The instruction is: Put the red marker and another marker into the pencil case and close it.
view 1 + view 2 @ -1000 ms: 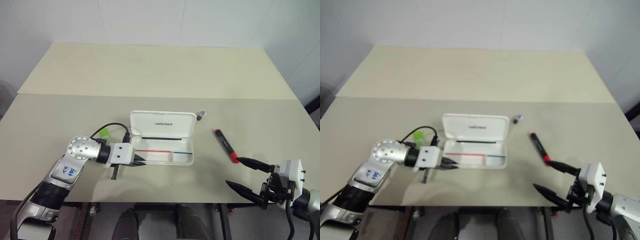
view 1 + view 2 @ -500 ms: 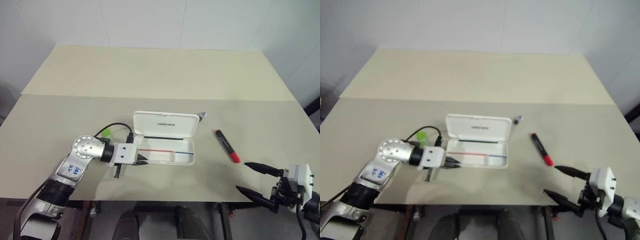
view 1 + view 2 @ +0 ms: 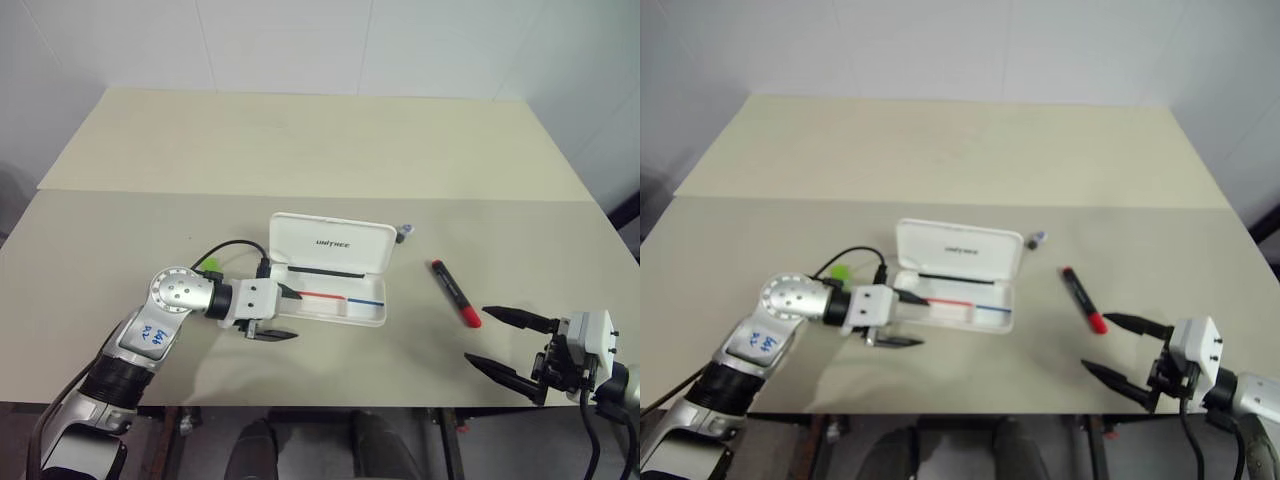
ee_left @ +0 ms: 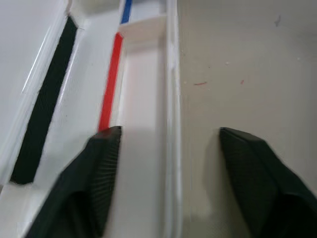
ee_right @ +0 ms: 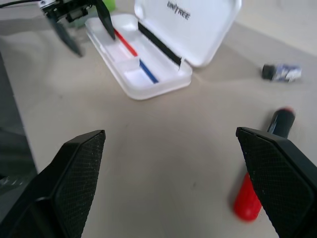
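The white pencil case lies open at mid-table, its lid standing up behind the tray. My left gripper is open at the tray's left end. One finger is inside the tray and the other is outside on the table, with the front wall between them. The lime-green marker lies behind my left wrist, mostly hidden. The red marker lies on the table right of the case, red end toward me. My right gripper is open and empty, near the table's front edge, just short of the marker's red end.
A small grey cap-like bit lies by the lid's far right corner. A black cable loops over my left wrist. The table's back half is bare, with a seam across the middle.
My left gripper has opened from shut; its fingers now straddle the tray's front wall. My right gripper has shifted a little near the front edge, still open.
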You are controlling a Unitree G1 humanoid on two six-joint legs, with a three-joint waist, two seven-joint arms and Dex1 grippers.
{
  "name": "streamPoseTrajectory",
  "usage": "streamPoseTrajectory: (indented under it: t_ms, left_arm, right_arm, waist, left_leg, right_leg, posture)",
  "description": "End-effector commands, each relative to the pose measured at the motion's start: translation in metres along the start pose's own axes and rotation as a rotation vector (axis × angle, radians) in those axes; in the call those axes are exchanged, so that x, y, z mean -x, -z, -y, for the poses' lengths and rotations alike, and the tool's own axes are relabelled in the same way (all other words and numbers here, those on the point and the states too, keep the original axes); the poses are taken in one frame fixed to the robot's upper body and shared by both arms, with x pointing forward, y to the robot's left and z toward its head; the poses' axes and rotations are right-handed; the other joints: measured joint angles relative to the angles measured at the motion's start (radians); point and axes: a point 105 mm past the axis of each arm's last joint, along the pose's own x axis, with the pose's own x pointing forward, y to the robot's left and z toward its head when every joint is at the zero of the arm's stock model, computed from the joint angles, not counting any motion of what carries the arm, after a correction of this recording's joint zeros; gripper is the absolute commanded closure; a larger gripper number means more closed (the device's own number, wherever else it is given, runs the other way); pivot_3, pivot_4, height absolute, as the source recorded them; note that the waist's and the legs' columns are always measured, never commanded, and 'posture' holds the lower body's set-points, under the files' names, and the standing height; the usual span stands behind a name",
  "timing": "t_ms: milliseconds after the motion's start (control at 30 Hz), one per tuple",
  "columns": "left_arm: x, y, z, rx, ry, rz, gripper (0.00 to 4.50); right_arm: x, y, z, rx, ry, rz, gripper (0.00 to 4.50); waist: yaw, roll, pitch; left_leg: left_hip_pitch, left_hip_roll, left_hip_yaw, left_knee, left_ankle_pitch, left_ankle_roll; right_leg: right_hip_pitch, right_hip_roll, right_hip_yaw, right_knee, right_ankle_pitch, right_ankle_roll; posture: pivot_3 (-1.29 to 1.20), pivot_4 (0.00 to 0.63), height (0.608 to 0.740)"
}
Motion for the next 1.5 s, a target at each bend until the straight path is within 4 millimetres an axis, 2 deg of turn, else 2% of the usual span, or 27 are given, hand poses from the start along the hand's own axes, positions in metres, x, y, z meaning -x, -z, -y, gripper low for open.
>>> streamPoseTrajectory:
  t_ms: [33,267,533,733,900,967,1067,1100,1200,1333,1500]
  left_arm:
    - [0.000,-0.018,0.004,-0.031,0.010,0.051,1.18]
    - [0.002,-0.035,0.008,-0.032,-0.003,0.072,1.18]
    - [0.007,-0.068,0.016,0.016,-0.044,0.142,1.18]
    - [0.017,-0.091,0.008,0.096,-0.141,0.226,1.18]
    - [0.033,-0.090,-0.023,0.211,-0.360,0.300,1.18]
    - [0.037,-0.093,-0.025,0.192,-0.394,0.346,0.83]
    - [0.038,-0.089,-0.025,0.195,-0.450,0.359,0.04]
    - [0.039,-0.088,-0.027,0.195,-0.484,0.363,0.04]
    - [0.038,-0.096,-0.022,0.203,-0.472,0.446,0.04]
    - [0.042,-0.099,-0.015,0.211,-0.459,0.511,0.04]
    - [0.054,-0.095,0.001,0.201,-0.404,0.529,0.04]
  right_arm:
    - [-0.002,-0.005,0.002,0.034,-0.006,0.008,0.00]
    - [-0.007,-0.007,0.004,0.043,-0.014,0.009,0.00]
    - [-0.006,-0.008,0.004,0.055,-0.022,0.003,0.00]
    - [-0.007,-0.013,0.005,0.075,0.001,0.002,0.00]
    - [-0.017,-0.029,0.028,0.127,0.192,0.016,0.00]
    - [-0.021,-0.038,0.037,0.123,0.272,0.057,0.00]
    - [-0.024,-0.053,0.058,0.140,0.417,0.117,0.00]
    - [-0.026,-0.055,0.062,0.142,0.452,0.125,0.00]
    - [-0.033,-0.042,0.079,0.137,0.548,-0.016,0.00]
    - [-0.048,-0.031,0.079,0.112,0.541,-0.110,0.00]
    - [-0.051,-0.025,0.072,0.071,0.518,-0.167,0.00]
  waist:
    - [0.000,0.000,0.000]
    - [0.001,0.000,0.000]
    - [0.000,0.000,0.000]
    - [0.000,0.000,0.000]
    - [-0.003,0.000,0.000]
    - [-0.003,0.000,0.000]
    - [-0.003,0.000,0.000]
    - [-0.002,0.000,0.000]
    - [-0.001,0.000,0.000]
    - [0.001,0.000,0.000]
    - [-0.003,0.000,0.000]
  left_leg:
    - [0.000,0.000,0.000,0.000,-0.001,0.000]
    - [0.000,0.000,-0.001,0.000,-0.004,0.001]
    - [0.001,0.000,-0.001,0.000,-0.004,0.001]
    - [0.001,0.000,-0.001,0.001,-0.004,0.001]
    - [0.001,0.000,-0.001,0.002,-0.004,0.001]
    - [0.001,0.000,-0.002,0.002,-0.004,0.000]
    - [0.001,0.000,-0.002,0.002,-0.004,0.000]
    - [0.001,0.000,-0.002,0.002,-0.004,0.000]
    - [0.000,0.000,-0.002,0.002,-0.004,0.000]
    - [0.000,0.000,-0.002,0.001,-0.005,-0.001]
    - [0.000,0.000,-0.002,0.001,-0.006,0.000]
  right_leg:
    - [-0.001,0.000,0.000,0.001,-0.001,0.001]
    - [-0.001,0.000,0.000,0.004,-0.004,0.007]
    - [-0.001,0.000,0.000,0.004,-0.004,0.007]
    - [-0.001,0.000,0.000,0.004,-0.004,0.007]
    - [-0.001,0.000,0.000,0.005,-0.004,0.007]
    - [-0.001,0.001,0.000,0.005,-0.003,0.008]
    - [-0.001,0.001,0.000,0.005,-0.003,0.007]
    - [-0.001,0.001,0.000,0.005,-0.004,0.007]
    - [-0.001,0.001,0.000,0.005,-0.004,0.007]
    - [-0.001,0.001,0.000,0.005,-0.004,0.007]
    - [-0.002,0.001,0.000,0.005,-0.004,0.007]
  posture:
    - [0.00,0.150,0.740]
    - [0.00,0.150,0.740]
    - [0.00,0.150,0.740]
    - [0.00,0.150,0.740]
    - [0.00,0.150,0.740]
    - [0.00,0.150,0.740]
    - [0.00,0.150,0.740]
    - [0.00,0.150,0.740]
    - [0.00,0.150,0.740]
    - [0.00,0.150,0.740]
    - [0.00,0.150,0.740]
